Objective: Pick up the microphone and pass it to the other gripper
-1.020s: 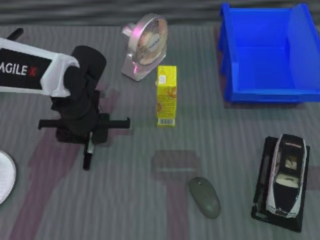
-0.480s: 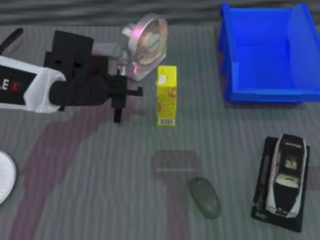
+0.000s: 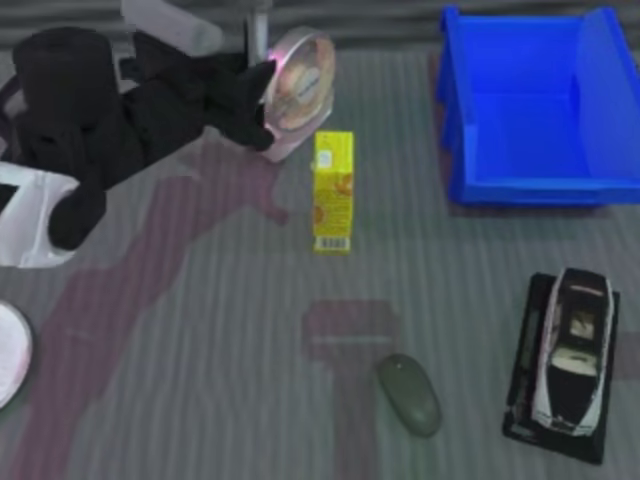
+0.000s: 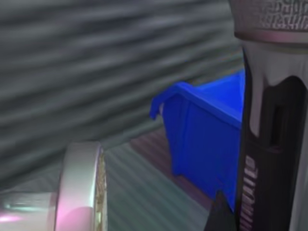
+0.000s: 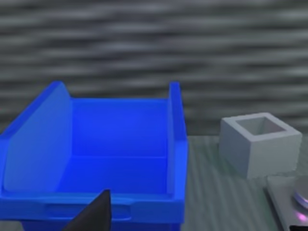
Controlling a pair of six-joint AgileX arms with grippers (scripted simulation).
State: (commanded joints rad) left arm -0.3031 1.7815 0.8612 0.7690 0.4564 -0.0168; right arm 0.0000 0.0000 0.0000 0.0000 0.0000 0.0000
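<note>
Striped grey worktop (image 3: 200, 400) is seen with the left tool (image 3: 245, 110) raised at far left beside a round fan (image 3: 297, 85). The microphone (image 4: 269, 120) is clamped in it, held upright off the worktop. The right tool (image 5: 94, 214) is barely shown near the blue bin (image 5: 115, 159); its opening cannot be told.

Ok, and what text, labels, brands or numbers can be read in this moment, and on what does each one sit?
Nothing here reads clearly enough to quote.
the microphone: pale lettering runs along its black handle in the left wrist view, too blurred to read.
yellow carton: printed panels and a small label near its lower end, too small to read.
round silver disc: markings on its face, unreadable.
blue bin, model car, grey mouse: no text visible.
</note>
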